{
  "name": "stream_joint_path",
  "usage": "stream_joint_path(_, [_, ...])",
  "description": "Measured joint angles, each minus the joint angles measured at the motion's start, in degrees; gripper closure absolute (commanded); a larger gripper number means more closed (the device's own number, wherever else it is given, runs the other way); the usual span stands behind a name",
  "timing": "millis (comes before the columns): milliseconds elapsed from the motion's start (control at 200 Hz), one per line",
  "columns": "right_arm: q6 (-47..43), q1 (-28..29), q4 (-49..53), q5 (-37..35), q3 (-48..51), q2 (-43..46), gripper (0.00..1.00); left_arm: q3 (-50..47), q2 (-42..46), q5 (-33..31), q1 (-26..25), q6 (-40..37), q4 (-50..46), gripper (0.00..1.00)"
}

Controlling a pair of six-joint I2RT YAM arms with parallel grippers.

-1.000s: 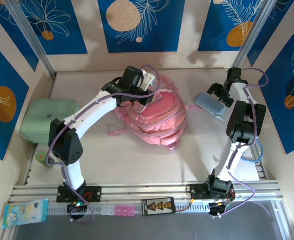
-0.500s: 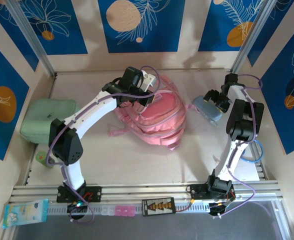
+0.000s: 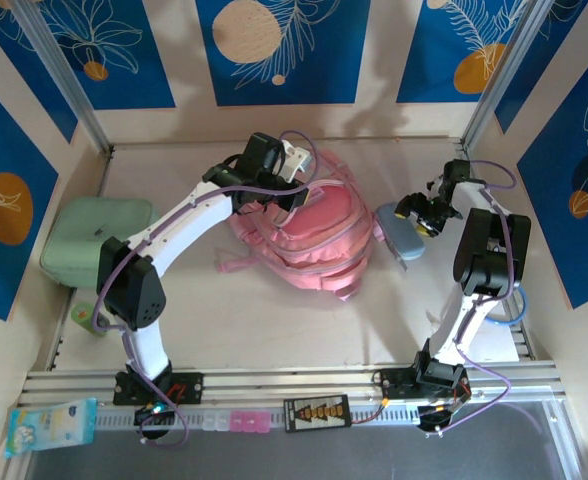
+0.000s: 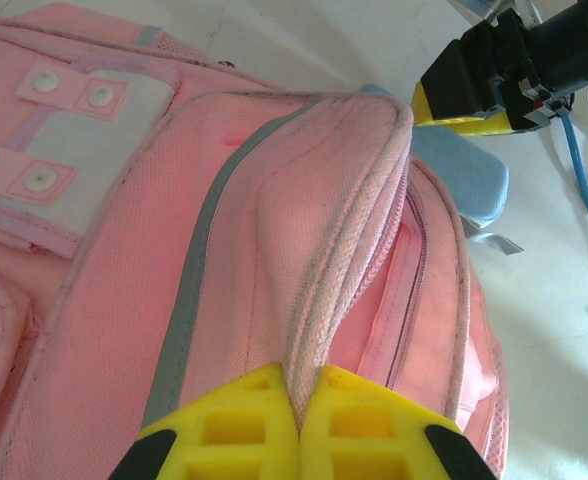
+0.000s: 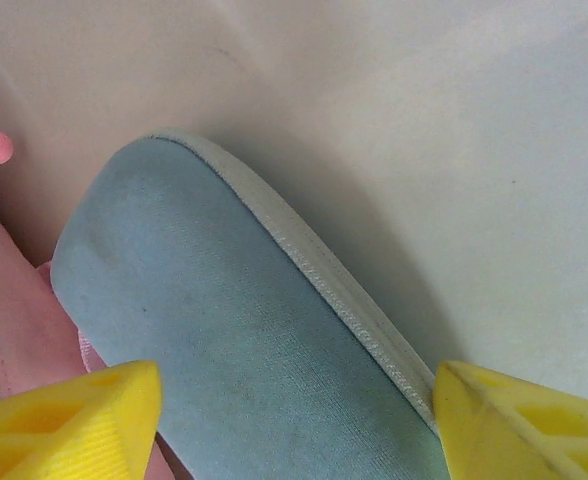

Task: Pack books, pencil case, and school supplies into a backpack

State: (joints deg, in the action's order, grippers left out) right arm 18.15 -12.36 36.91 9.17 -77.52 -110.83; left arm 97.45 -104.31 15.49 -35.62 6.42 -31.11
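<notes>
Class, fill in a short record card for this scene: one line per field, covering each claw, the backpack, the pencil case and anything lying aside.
Left claw: shut, pinching a fold of the pink backpack
Right claw: fingers on both long edges of the pale blue pencil case
Pencil case: just right of the backpack, outside it
Aside: mint-green case, far left

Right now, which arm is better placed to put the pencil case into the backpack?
Probably the right: its gripper is open around the pencil case beside the backpack, while the left gripper is pinching the backpack's fabric.
</notes>
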Motion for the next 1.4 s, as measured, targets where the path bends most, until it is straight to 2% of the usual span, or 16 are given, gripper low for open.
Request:
stream_joint_path(270, [-0.8, 0.1, -0.5, 7.7, 8.5, 3.4, 0.43, -0.2, 0.0, 0.6, 0.2, 0.7, 0.3, 1.00])
stream_joint_path(475, [-0.7, 0.4, -0.4, 8.4, 9.9, 4.4, 0.37, -0.2, 0.0, 0.9, 0.4, 0.7, 0.3, 1.00])
stream_joint_path(645, [-0.8, 0.8, -0.9, 9.2, 10.7, 4.1, 0.41, -0.2, 0.0, 1.1, 0.6, 0.7, 0.2, 1.00])
stream_joint_path(880, [-1.0, 0.9, -1.7, 10.6, 11.0, 4.1, 0.68, -0.2, -0.1, 1.5, 0.6, 0.7, 0.2, 1.00])
stream_joint_path(970, [-0.3, 0.8, -2.8, 10.8, 12.2, 5.0, 0.75, -0.2, -0.1, 1.5, 0.7, 0.7, 0.2, 1.00])
stream_joint_path(1165, [3.0, 0.8, -5.1, 10.4, 17.3, 12.1, 0.79, -0.2, -0.1, 1.8, 0.9, 0.8, 0.2, 1.00])
stream_joint_path(1400, [9.0, -0.4, -8.5, 11.0, 23.2, 25.9, 0.88, 0.7, -1.4, 3.8, 1.0, 1.2, 0.2, 1.00])
